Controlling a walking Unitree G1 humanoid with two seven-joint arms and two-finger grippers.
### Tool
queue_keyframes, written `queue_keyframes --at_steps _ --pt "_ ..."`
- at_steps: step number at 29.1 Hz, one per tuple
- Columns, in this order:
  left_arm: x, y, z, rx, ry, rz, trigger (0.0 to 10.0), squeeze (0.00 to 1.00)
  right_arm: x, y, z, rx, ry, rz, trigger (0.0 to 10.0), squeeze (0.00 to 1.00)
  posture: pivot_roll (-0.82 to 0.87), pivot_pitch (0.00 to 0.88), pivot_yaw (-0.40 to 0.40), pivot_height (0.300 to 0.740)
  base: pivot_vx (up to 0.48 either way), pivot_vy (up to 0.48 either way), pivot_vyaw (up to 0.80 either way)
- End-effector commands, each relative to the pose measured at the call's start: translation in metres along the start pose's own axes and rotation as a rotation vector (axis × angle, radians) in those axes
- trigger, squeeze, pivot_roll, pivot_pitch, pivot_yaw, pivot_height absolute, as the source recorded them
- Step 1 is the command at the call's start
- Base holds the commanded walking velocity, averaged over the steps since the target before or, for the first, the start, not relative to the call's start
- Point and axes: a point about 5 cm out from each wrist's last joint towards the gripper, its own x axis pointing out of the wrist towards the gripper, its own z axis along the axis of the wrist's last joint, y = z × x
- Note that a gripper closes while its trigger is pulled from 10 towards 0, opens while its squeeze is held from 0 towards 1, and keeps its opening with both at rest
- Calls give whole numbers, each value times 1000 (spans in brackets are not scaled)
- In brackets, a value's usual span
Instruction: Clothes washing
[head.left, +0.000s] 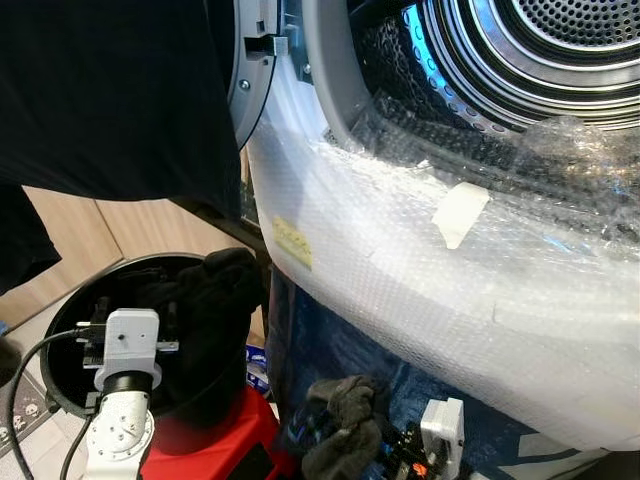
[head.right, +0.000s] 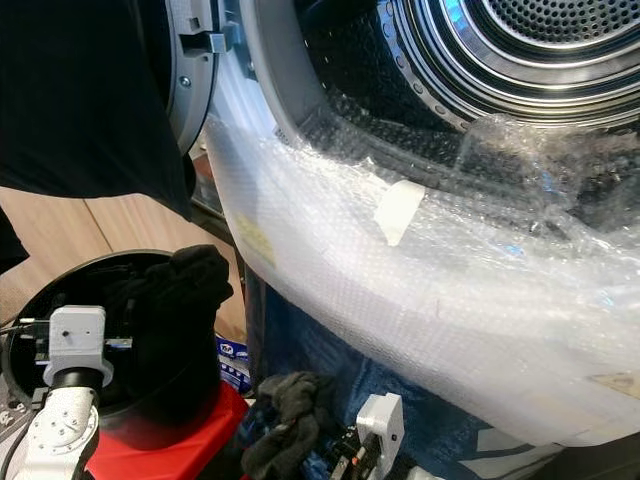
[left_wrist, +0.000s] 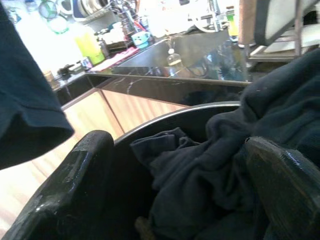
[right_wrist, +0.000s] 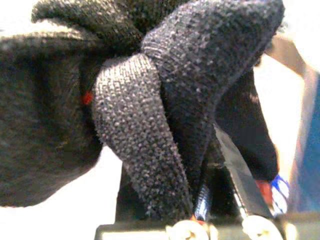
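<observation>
The washing machine's steel drum (head.left: 560, 40) stands open at the upper right, its front covered in bubble wrap (head.left: 420, 290). At the lower left a round black bin (head.left: 60, 310) holds dark clothes (head.left: 215, 300). My left gripper (left_wrist: 175, 190) reaches into the bin, open, with its fingers (left_wrist: 75, 185) on either side of a bunched dark garment (left_wrist: 210, 165). Low in front of the washer, my right gripper (head.left: 395, 455) is shut on a dark grey knitted garment (head.left: 345, 425), which bulges close to the camera as knit folds (right_wrist: 150, 100) in the right wrist view.
The washer door (head.left: 255, 70) swings open to the left of the drum. A large dark shirt (head.left: 110, 90) hangs across the upper left. The bin rests on a red stand (head.left: 210, 440). Blue sheeting (head.left: 330, 350) hangs under the washer. Wooden cabinets (head.left: 130, 225) stand behind.
</observation>
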Motion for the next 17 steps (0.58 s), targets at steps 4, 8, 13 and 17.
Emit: queue_keyframes --at_steps 4,8,13,17 --pt "-3 -9 -3 -13 5 -43 10000 0 23 18 42 -18 -134 155 0 0 73 112 -40 740 0 0 0" --pt "-3 -11 -2 -29 9 -33 10000 0 37 22 64 -102 -163 211 0 0 83 109 -44 740 0 0 0" --pt "-2 -11 -4 -22 6 -29 10000 0 50 29 105 -104 -321 251 0 0 92 96 -47 740 0 0 0" --pt "-3 -11 -5 -24 9 -28 10000 0 61 34 141 -120 -466 298 0 0 96 87 -45 740 0 0 0"
